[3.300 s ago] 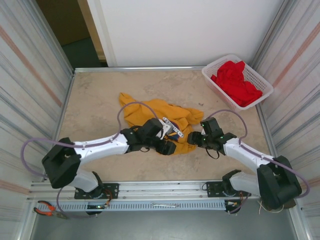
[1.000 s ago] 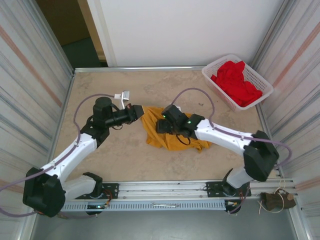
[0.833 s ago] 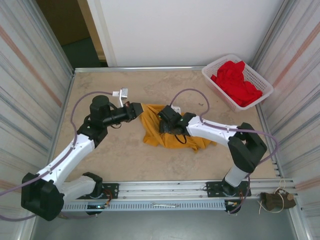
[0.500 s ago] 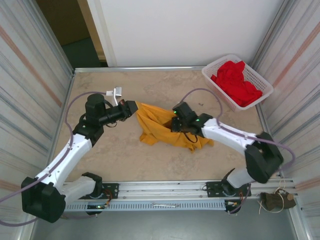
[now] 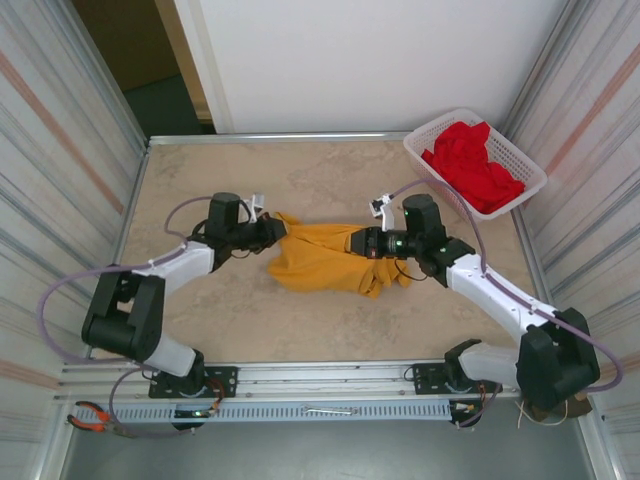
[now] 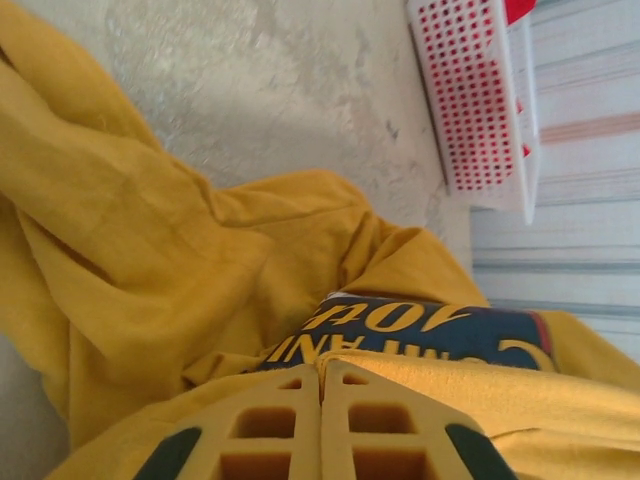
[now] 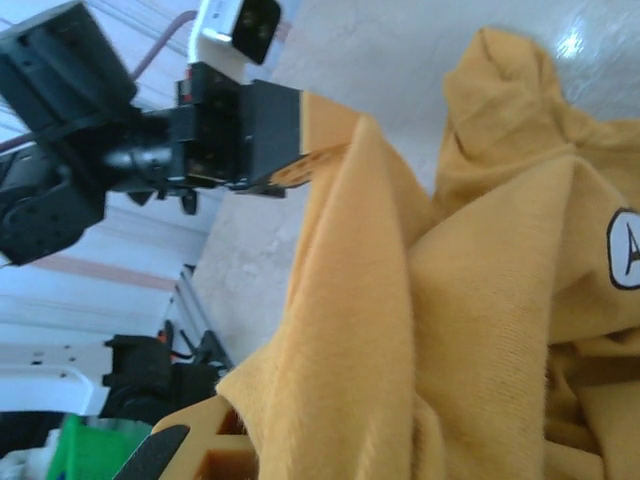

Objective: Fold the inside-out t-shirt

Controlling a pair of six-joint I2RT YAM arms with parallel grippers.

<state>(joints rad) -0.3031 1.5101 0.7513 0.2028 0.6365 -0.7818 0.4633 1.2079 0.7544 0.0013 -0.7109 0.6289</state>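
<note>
Mustard t-shirt (image 5: 320, 262), left of the basket (image 5: 475, 160), now stretches between both arms in the top view; the right gripper (image 5: 352, 243) has just clamped it. Left wrist: the left gripper (image 6: 322, 372) pinches cloth. Right wrist: cloth drapes its shut jaws. Letting it go seems next.

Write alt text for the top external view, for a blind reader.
The left gripper and the right gripper each pinch one end of a crumpled mustard-yellow t-shirt over the table. A white basket holding a red garment stands in the far right corner.
</note>
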